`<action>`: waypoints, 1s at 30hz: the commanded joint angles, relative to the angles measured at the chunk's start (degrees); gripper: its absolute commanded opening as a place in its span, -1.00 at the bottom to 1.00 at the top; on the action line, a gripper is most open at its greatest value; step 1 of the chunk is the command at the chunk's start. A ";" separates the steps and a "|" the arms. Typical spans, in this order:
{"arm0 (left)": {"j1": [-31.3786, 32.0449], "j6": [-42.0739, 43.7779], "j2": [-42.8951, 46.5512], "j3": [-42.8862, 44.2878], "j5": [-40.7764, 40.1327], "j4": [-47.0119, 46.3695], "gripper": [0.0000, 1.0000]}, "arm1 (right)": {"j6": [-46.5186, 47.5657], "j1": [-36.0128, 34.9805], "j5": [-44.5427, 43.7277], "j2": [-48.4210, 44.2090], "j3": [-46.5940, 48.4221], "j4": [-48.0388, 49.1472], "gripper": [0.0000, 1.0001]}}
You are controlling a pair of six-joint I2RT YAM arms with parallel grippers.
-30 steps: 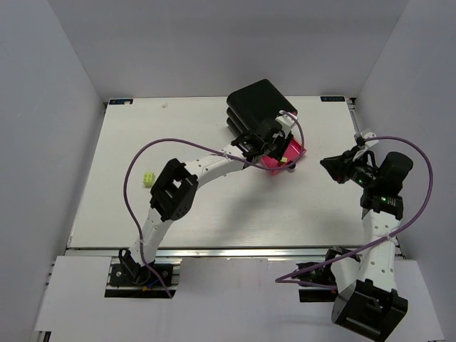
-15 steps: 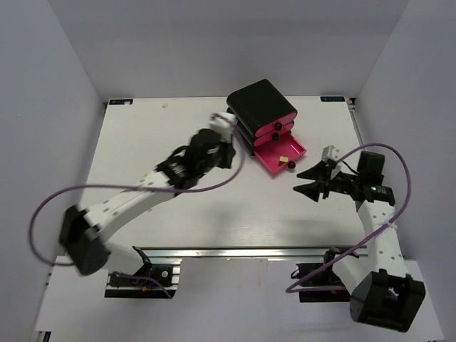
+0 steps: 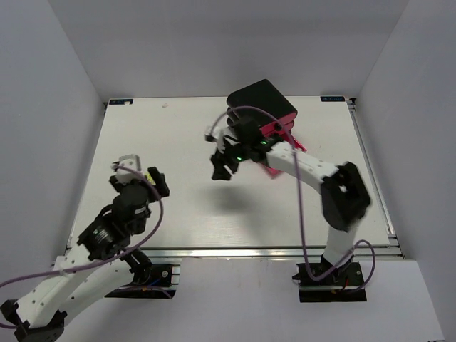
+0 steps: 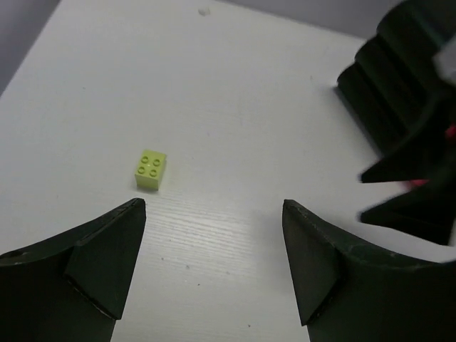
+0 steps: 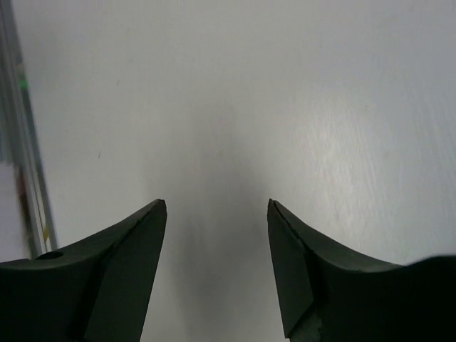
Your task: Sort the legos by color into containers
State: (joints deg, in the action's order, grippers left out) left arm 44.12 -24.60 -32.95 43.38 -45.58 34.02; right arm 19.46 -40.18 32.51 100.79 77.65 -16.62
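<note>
**White table: one brick, one cabinet**

The table is a white board with a faint wood grain, edged by a metal rail on its near side. A single yellow-green lego brick sits on its left part — four studs up, standing alone. Toward the far edge, right of centre, stands the glossy black cabinet, its pink drawers only partly visible. A small round mark lies near the far edge.

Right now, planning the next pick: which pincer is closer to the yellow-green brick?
The left pincer: the brick lies just ahead of its open jaws; the right pincer hangs over by the cabinet.
</note>
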 commanded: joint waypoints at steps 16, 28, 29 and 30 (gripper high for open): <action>0.54 -2.73 24.71 -0.75 -9.18 4.82 0.81 | -15.68 -18.44 -17.74 39.47 46.19 6.32 0.78; 0.53 -0.36 20.56 -1.19 -5.39 2.63 0.83 | -36.21 -19.67 -32.24 43.52 49.97 7.66 0.72; 0.53 -0.36 20.47 -1.19 -5.39 2.72 0.83 | -38.16 -19.50 -32.25 43.09 49.97 7.22 0.77; 0.53 -0.45 20.56 -1.19 -5.48 2.80 0.83 | -39.75 -19.58 -32.25 42.91 49.97 7.30 0.78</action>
State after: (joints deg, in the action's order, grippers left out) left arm 44.84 -25.78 -11.88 42.37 -51.83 37.26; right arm -10.87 -59.99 4.32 143.87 124.95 -11.40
